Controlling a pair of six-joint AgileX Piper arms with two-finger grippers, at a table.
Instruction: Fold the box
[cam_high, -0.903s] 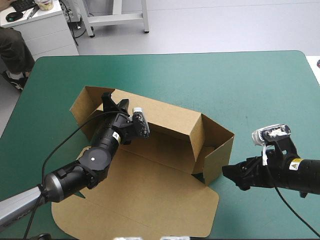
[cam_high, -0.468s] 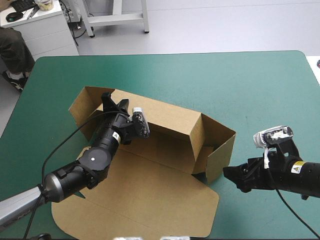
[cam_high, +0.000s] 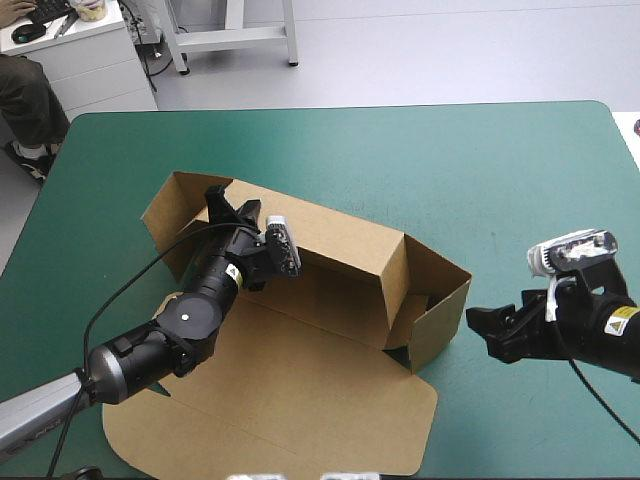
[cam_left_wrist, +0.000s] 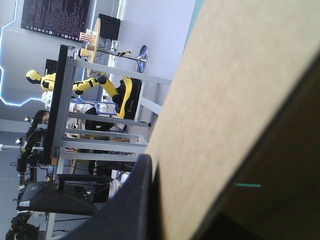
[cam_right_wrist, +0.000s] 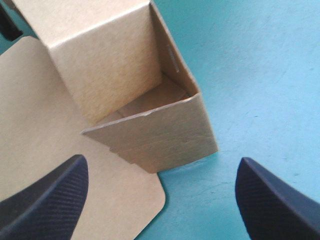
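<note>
The brown box (cam_high: 340, 240) lies mid-table with its back and end walls raised and its lid (cam_high: 300, 400) flat toward the near edge. My left gripper (cam_high: 228, 208) sits at the top edge of the back wall near the box's left end. In the left wrist view the brown board (cam_left_wrist: 225, 100) runs between its fingers (cam_left_wrist: 130, 200), so it is shut on the wall. My right gripper (cam_high: 482, 328) hovers high just right of the box's right end wall (cam_right_wrist: 160, 132). It is open, with nothing between its fingers (cam_right_wrist: 45, 200), and does not touch the board.
Bare teal-green cover (cam_high: 500, 170) stretches beyond and to the right of the box. The lid's rounded front corner (cam_right_wrist: 150, 200) lies flat on the cover close to my right gripper. The table's near edge runs just past the lid.
My right gripper has drawn back to the right, away from the box's right end wall. The left arm and the box have stayed almost still.
</note>
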